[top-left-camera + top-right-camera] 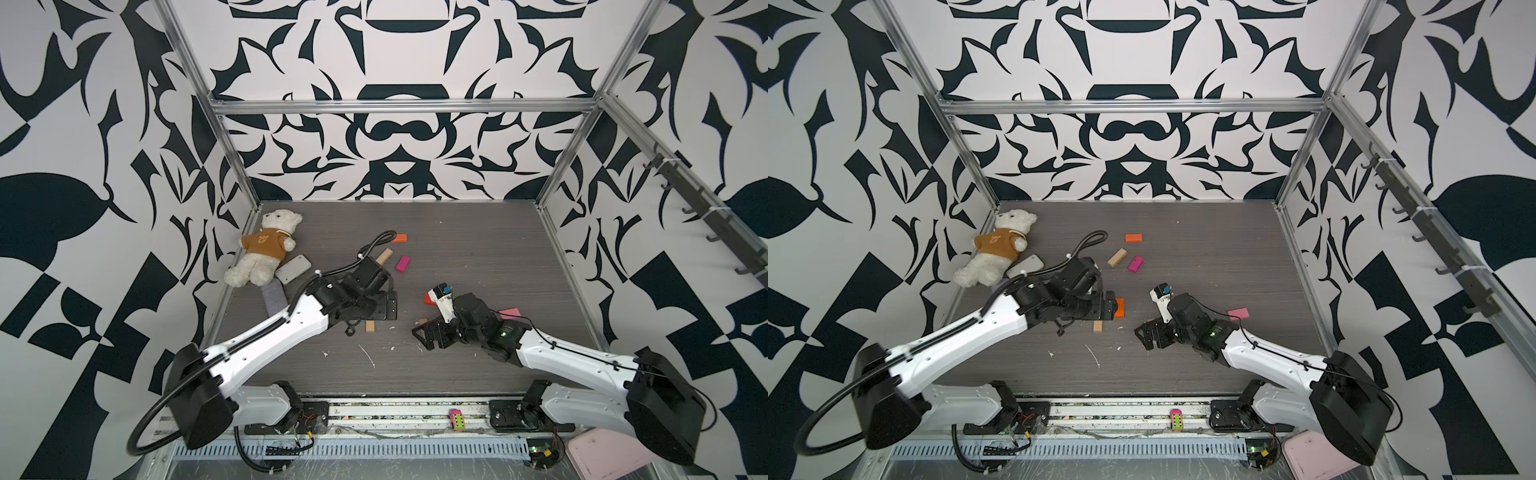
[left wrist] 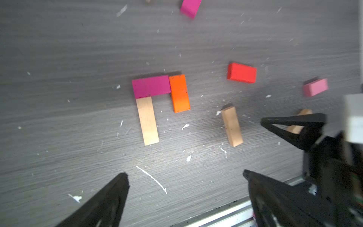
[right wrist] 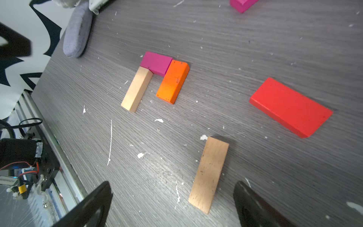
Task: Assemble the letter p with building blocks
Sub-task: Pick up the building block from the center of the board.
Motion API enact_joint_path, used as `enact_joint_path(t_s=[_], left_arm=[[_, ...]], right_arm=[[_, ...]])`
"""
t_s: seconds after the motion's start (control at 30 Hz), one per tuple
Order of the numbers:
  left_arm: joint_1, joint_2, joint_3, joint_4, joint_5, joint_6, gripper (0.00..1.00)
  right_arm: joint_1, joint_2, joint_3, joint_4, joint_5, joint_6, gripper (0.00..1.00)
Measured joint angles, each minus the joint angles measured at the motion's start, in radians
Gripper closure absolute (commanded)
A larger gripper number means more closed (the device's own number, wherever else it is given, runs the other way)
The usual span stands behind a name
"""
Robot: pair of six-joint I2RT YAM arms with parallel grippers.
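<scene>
- The left gripper (image 2: 185,174) has its jaws spread wide; it holds nothing and touches no block; in both top views it sits just left of centre, below mid-height.
- The right gripper (image 3: 172,183) also has its jaws wide apart and is empty; in its wrist view a loose tan bar (image 3: 209,175) lies flat on the table (image 3: 255,49) in the gap between the fingers, touched by neither.
- Three blocks lie flat and joined: a magenta bar (image 2: 150,86), a tan bar (image 2: 147,121) and an orange bar (image 2: 179,93).
- The tan bar's short end butts the magenta bar's long side; the orange bar's long side meets the magenta bar's other short end.
- The tan and orange bars lie parallel with a gap between them; the magenta bar's long axis runs square across them.
- In a top view the tan and orange bars run up and down the frame; the magenta bar is hidden under the left gripper.
- A red bar (image 1: 431,299) lies just right of centre; a light pink bar (image 1: 1238,313) lies further right.
</scene>
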State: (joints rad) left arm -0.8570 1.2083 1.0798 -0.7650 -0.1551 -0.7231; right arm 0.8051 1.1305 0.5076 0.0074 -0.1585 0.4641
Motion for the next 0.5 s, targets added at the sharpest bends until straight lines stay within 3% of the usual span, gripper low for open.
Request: enact_joint_path(t_s=[0.23,0.5], left_arm=[[0.005,-0.342,-0.06,0.018,-0.05,0.113,0.0],[0.006,-0.406,-0.139,0.082,-0.127,0.259,0.01]], right_arm=[[-0.013,-0.034,0.042,-0.098,0.087,0.045,0.01],[-0.088,0.098,0.232,-0.273,0.251,0.182,0.01]])
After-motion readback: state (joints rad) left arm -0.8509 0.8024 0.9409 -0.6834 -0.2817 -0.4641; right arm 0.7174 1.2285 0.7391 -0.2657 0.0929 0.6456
